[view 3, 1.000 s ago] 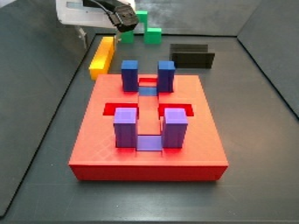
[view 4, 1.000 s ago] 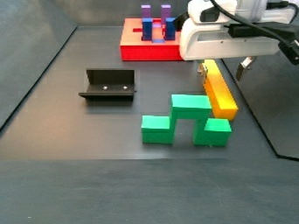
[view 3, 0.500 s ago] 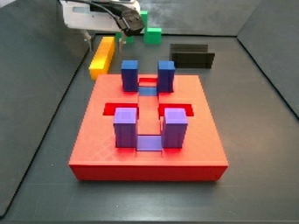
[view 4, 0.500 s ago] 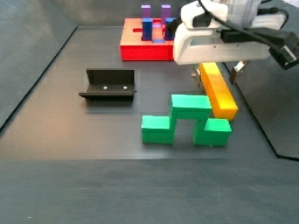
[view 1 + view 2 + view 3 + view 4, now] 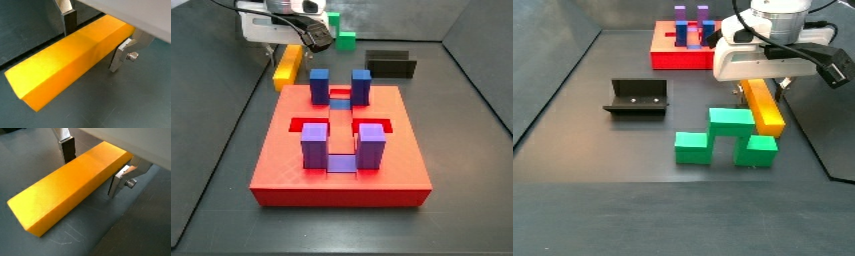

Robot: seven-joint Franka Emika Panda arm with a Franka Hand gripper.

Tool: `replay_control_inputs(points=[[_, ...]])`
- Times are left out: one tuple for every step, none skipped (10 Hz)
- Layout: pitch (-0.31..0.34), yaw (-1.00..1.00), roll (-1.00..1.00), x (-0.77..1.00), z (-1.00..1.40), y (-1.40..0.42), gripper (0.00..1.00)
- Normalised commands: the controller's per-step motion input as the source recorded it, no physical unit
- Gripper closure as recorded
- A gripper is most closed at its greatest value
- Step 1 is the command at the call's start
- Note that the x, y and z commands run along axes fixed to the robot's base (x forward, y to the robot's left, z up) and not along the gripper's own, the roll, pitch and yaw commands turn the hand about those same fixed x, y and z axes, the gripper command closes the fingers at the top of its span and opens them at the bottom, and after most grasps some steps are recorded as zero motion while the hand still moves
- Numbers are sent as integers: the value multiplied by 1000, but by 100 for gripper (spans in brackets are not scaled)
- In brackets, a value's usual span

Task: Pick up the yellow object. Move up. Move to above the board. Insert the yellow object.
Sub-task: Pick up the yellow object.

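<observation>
The yellow object (image 5: 63,65) is a long yellow-orange bar lying flat on the dark floor, also seen in both side views (image 5: 287,66) (image 5: 764,108). My gripper (image 5: 92,50) is low over its middle and open. One finger (image 5: 69,20) stands on one long side and the other finger (image 5: 120,54) on the opposite side, so the bar lies between them, as a wrist view (image 5: 90,176) also shows. The gripper (image 5: 302,42) (image 5: 762,84) is away from the red board (image 5: 338,185) (image 5: 680,60), which carries purple and blue posts.
A green stepped block (image 5: 727,138) (image 5: 345,40) lies right beside one end of the bar. The black fixture (image 5: 636,97) (image 5: 392,65) stands on the floor apart from them. Grey walls close in the floor.
The gripper has moved down over the middle of the yellow bar, so its fingers now stand on either side of it. The bar has not moved.
</observation>
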Motion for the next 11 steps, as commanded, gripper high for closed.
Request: replay_control_inputs(points=[[0,0,0,-37,-20,0,0],[0,0,0,-49,-83,-74,0],[0,0,-9,0,0,0,0],[0,0,10,0,0,0,0],[0,0,13,0,0,0,0],[0,0,0,0,0,0,100],[0,0,0,0,0,0,100],[0,0,0,0,0,0,100],[0,0,0,0,0,0,100],[0,0,0,0,0,0,100],[0,0,0,0,0,0,100]])
